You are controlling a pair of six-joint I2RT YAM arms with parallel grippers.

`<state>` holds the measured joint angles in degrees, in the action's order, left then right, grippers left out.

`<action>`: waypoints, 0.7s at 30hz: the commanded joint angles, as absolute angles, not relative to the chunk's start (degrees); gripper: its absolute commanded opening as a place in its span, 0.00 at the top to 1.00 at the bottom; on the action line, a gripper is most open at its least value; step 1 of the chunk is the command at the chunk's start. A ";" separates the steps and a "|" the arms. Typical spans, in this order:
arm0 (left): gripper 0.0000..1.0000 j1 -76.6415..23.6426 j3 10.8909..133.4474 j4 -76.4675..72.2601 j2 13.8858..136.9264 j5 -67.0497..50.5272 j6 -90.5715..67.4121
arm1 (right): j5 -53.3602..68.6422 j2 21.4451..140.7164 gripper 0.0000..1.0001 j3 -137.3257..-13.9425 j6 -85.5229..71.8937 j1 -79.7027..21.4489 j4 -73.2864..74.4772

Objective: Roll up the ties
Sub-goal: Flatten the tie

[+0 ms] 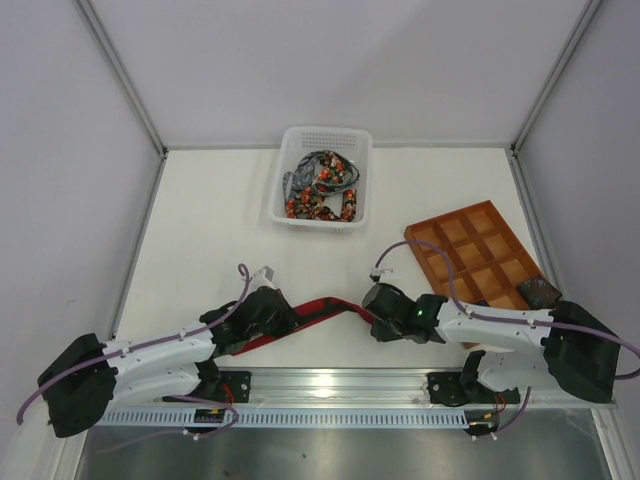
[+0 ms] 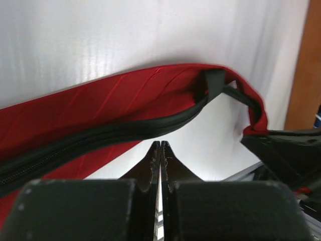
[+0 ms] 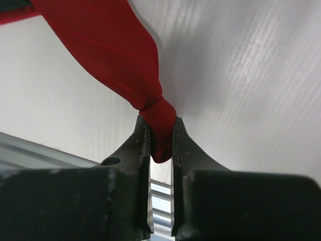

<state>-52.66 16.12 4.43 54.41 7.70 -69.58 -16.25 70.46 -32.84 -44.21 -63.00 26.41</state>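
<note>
First step of the roll: the right gripper (image 3: 161, 135) pinches a bunched end of the plain red tie (image 3: 100, 50), which stretches ahead of its fingertips toward the left gripper (image 2: 160, 146), whose jaws are pressed together, empty, the tie just beyond them. Next, likely, that end needs curling onto itself — fabric kept flat.

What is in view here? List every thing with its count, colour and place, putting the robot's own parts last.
red tie: one, deep red, lying on the table between the two grippers
basket ties: several, too tangled to count, mostly dark with red-orange dots, inside the basket
basket: one, white, far middle of the table
tray: one, orange-brown, gridded, right side of the table
dark roll: one, dark brown, near right corner of the tray; probably a rolled tie
table: one, white, under everything
left gripper: one, black, shut, over the red tie's left part; no cloth shows between its fingers
right gripper: one, black, pinching the red tie's right end
</note>
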 commanded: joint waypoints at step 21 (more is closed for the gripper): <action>0.99 -52.03 23.99 9.76 51.85 10.29 -52.21 | 25.81 88.94 0.46 -54.91 -29.90 -15.39 45.59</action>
